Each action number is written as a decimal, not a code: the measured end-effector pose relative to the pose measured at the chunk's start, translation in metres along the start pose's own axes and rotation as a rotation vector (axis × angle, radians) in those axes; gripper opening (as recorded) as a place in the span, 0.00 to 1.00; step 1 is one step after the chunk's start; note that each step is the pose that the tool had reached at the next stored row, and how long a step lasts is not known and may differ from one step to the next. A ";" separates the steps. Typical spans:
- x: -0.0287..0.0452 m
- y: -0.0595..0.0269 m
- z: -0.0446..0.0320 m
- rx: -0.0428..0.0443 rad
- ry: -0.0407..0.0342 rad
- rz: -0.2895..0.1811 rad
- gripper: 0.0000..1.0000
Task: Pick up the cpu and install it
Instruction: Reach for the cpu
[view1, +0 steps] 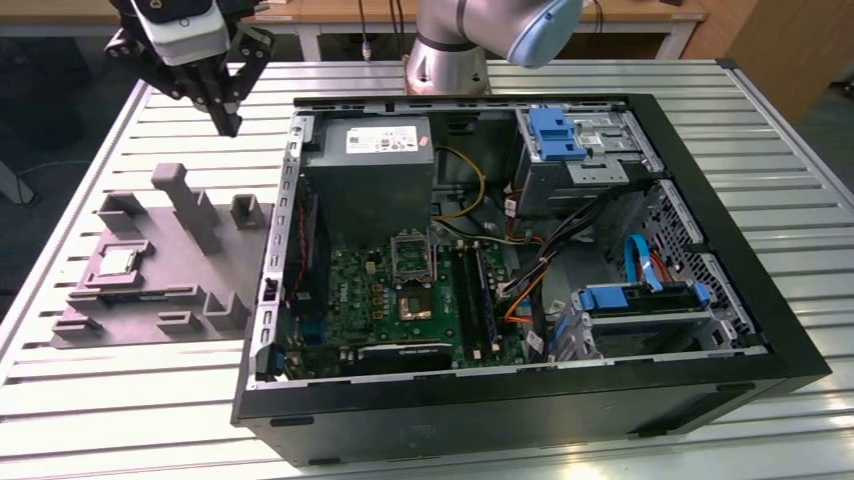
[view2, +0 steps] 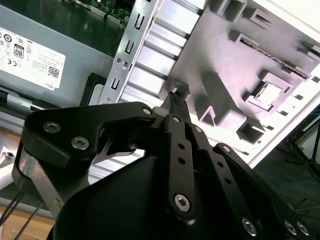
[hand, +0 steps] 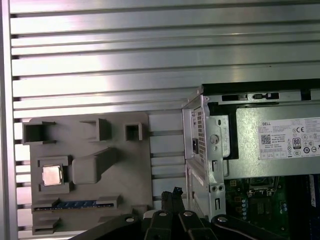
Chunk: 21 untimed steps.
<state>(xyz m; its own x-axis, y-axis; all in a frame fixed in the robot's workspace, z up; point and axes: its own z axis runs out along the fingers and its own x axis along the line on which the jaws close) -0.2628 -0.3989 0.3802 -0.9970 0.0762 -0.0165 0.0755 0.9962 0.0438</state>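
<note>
Up at the exterior view's left: gripper (view1: 230, 125) hangs high over the slatted aluminium table (view1: 134, 400), just outside a corner of the open PC case (view1: 467, 100).
Gripper state: fingers are pressed together to a point with nothing between them. We read it as closed and empty.
Cpu location: cpu (view1: 118, 262) lies flat, metal top up, in a square pocket of the grey fixture plate (view1: 180, 278) on the table beside the case. Nothing touches it.
Bearing: from the fingertips the cpu lies down and outward, away from the case, toward the exterior view's left. The two are well apart.
In the way: the fixture's tall post (view1: 194, 210) stands roughly between the fingertips and the chip. We see the same layout in the first wrist view, cpu (hand: 52, 175) beyond the post.
Axis: the chip is square, so it has no long axis. Its edges run parallel to the fixture's edges.
Target side: motherboard (view1: 354, 290) sits inside the case, on the opposite side of the gripper from the cpu.
Progress: we judge the pick has not yet begun.
</note>
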 end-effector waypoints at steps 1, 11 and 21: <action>0.0003 0.0000 0.0000 0.0000 0.0001 0.000 0.11; 0.0035 -0.0003 0.0005 0.0001 0.0005 0.000 0.11; 0.0070 -0.0006 0.0010 0.0001 0.0007 0.000 0.11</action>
<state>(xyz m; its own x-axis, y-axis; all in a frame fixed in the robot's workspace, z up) -0.2698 -0.3989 0.3791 -0.9970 0.0763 -0.0158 0.0755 0.9962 0.0437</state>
